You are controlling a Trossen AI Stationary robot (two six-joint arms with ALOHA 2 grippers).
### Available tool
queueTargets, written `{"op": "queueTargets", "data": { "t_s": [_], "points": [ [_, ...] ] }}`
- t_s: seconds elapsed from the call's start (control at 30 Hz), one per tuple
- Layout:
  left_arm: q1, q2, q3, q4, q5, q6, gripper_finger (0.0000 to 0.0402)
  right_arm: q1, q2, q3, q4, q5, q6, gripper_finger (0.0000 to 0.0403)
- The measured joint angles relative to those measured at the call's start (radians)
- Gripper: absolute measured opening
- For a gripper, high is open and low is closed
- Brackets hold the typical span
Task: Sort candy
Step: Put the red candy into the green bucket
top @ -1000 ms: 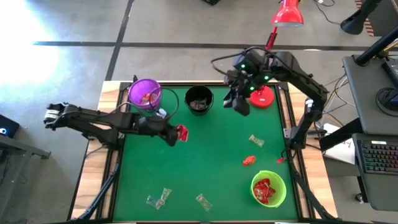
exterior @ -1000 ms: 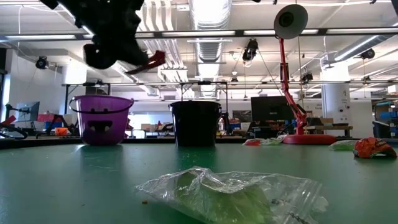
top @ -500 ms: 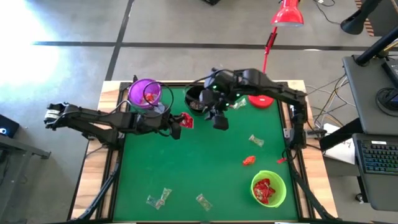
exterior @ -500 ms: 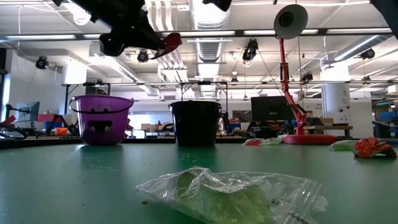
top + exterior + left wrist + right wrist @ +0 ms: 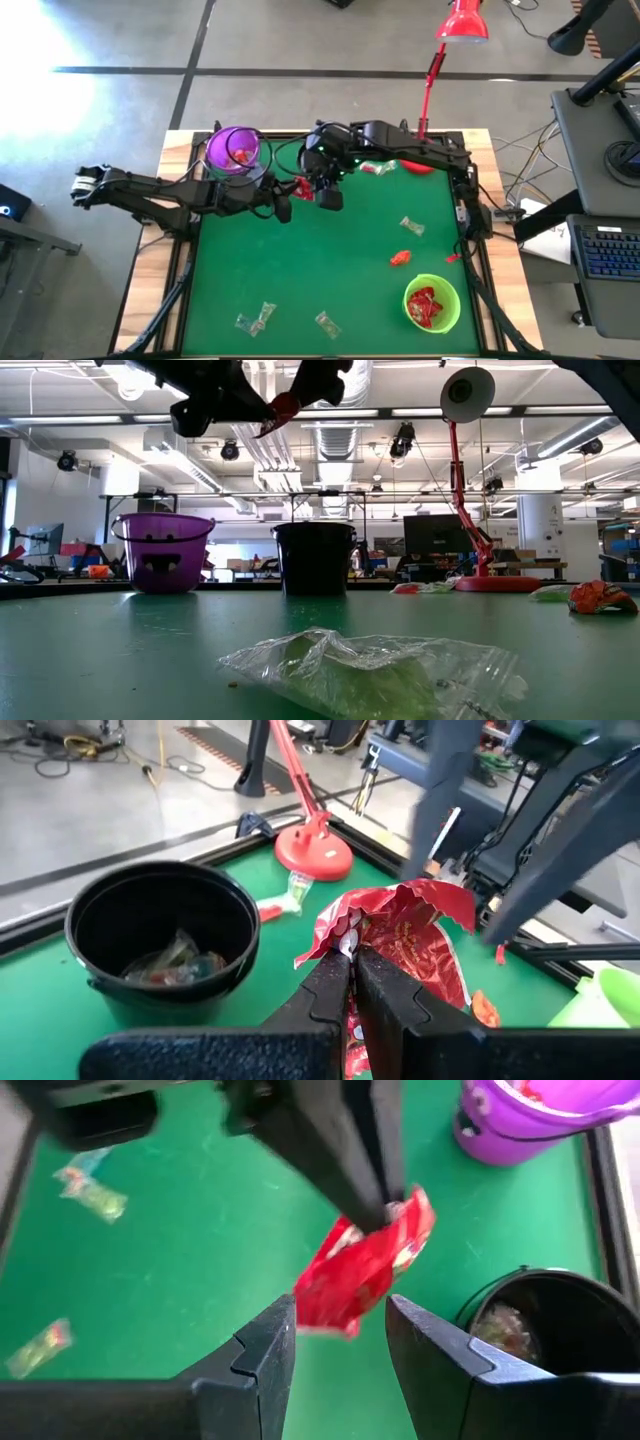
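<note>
My left gripper (image 5: 287, 196) is shut on a shiny red candy wrapper (image 5: 301, 187), held in the air just near of the black bowl (image 5: 160, 935) and right of the purple bowl (image 5: 233, 148). My right gripper (image 5: 340, 1342) is open and right at that wrapper (image 5: 365, 1265). Its two fingers stand either side of the wrapper's free lower end; whether they touch it I cannot tell. In the low view both grippers and the wrapper (image 5: 284, 405) are high above the table. More candy lies loose on the green mat. My left gripper pinches the red wrapper between its two fingers at one crumpled edge (image 5: 347, 933), reaching in roughly level from the table's left. The wrapper is lifted clear of the table and spreads out beyond the fingertips (image 5: 372, 1198), its free end toward my right gripper.
A green bowl (image 5: 432, 303) with red candy stands at the near right. Loose sweets lie at the near left (image 5: 255, 318), near middle (image 5: 327, 323) and right (image 5: 411, 226), plus a red one (image 5: 400, 258). A red lamp base (image 5: 312, 855) stands at the far edge, with candy (image 5: 375, 168) beside it.
My right gripper has swung from the lamp base at the far right across to the left, past the black bowl, up to the held wrapper. My left gripper, still shut on the red wrapper, has risen and moved a little toward the far edge.
</note>
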Motion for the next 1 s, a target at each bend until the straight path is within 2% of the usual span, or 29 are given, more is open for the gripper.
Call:
{"op": "queueTargets", "data": {
  "t_s": [0.37,0.5,0.67,1.0],
  "points": [
    [0.000,-0.001,0.000,0.062,0.000,0.047,0.0000,-0.001,0.010,-0.001,0.064,0.025,0.033,0.0141],
    [0.000,-0.001,0.000,0.079,0.000,0.063,0.0000,-0.004,0.029,0.000,0.050,0.025,0.049,0.0104],
    [0.000,-0.001,0.000,0.084,0.001,0.061,0.0000,-0.008,0.031,0.000,0.043,0.028,0.063,0.0021],
    [0.001,-0.001,0.000,0.092,0.006,0.067,0.0000,-0.007,0.010,0.000,-0.067,0.021,0.077,0.0010]
  ]
}}
